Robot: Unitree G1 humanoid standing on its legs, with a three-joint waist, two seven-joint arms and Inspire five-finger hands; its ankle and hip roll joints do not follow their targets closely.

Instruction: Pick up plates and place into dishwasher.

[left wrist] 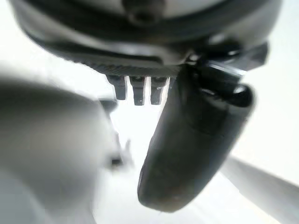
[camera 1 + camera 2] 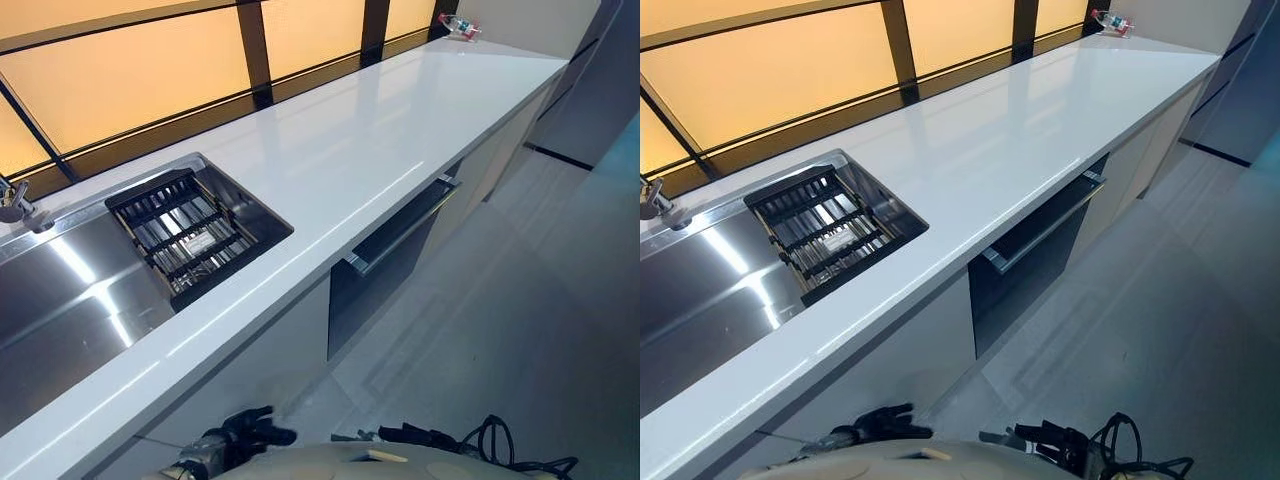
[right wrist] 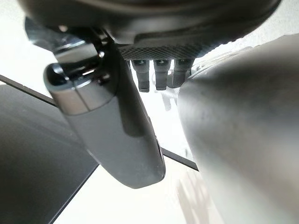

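Observation:
The dishwasher (image 2: 385, 265) is a dark panel under the white counter (image 2: 380, 140), with a long bar handle (image 2: 405, 232); its door looks slightly ajar at the top. My left hand (image 2: 240, 437) hangs low in front of the counter's cabinet, below the sink, fingers relaxed and holding nothing. My right hand (image 2: 420, 436) hangs low a little to its right, over the grey floor, also relaxed and holding nothing. In the wrist views each thumb (image 1: 196, 140) (image 3: 112, 130) stands straight, with nothing between it and the fingers.
A steel sink (image 2: 70, 300) is set in the counter at left, with a black rack (image 2: 190, 230) in its right basin and a tap (image 2: 15, 205) behind. A small object (image 2: 458, 25) lies at the counter's far end. Tall dark cabinets (image 2: 595, 90) stand at right.

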